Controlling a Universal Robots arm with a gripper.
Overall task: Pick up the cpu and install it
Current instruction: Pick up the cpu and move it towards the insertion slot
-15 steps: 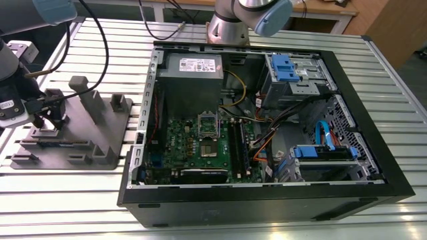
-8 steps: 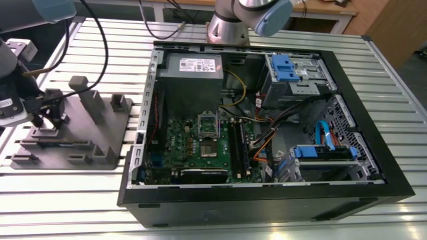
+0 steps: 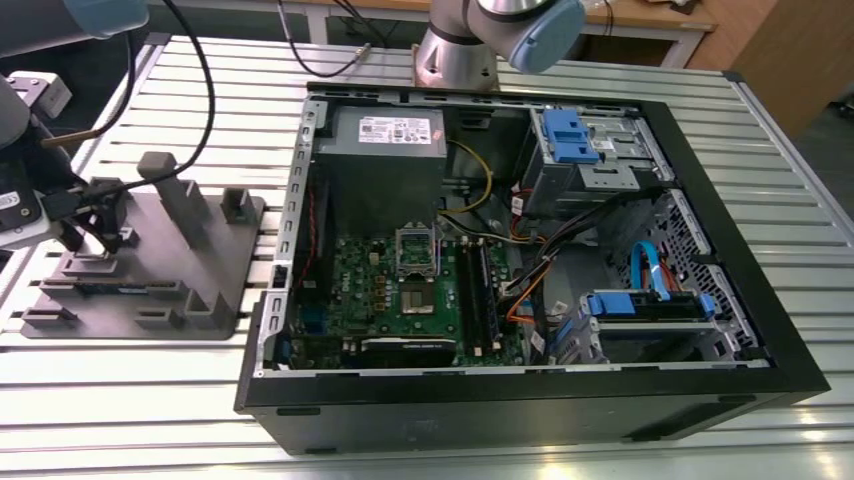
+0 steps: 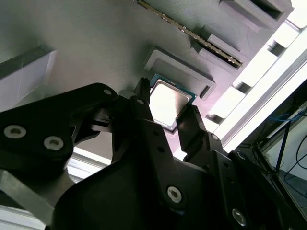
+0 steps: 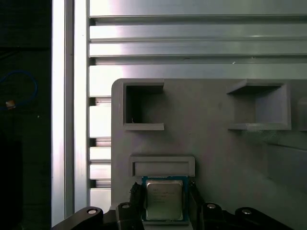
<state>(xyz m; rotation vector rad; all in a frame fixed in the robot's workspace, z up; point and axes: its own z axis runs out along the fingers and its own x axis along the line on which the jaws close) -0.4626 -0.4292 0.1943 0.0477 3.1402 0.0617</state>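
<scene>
The cpu (image 5: 164, 195), a small square chip with a silver top and a thin blue-green rim, lies on the grey plastic fixture (image 5: 216, 148) beside a raised lip. My gripper (image 5: 165, 203) straddles it, one black finger against each of two opposite edges, shut on the cpu. The second wrist view shows the same grasp: cpu (image 4: 167, 101) between the fingers of the gripper (image 4: 165, 109). In the exterior view the gripper (image 3: 91, 240) is down at the fixture (image 3: 160, 270), on the exterior view's left. The open socket (image 3: 416, 247) sits on the motherboard (image 3: 400, 300).
An open black computer case (image 3: 747, 330) lies on the slatted aluminium table (image 3: 134, 400), with a power supply (image 3: 387, 140), blue drive bays (image 3: 574, 140) and loose cables inside. Upright posts (image 3: 167, 190) rise from the fixture. A second arm's base (image 3: 461, 55) stands behind the case.
</scene>
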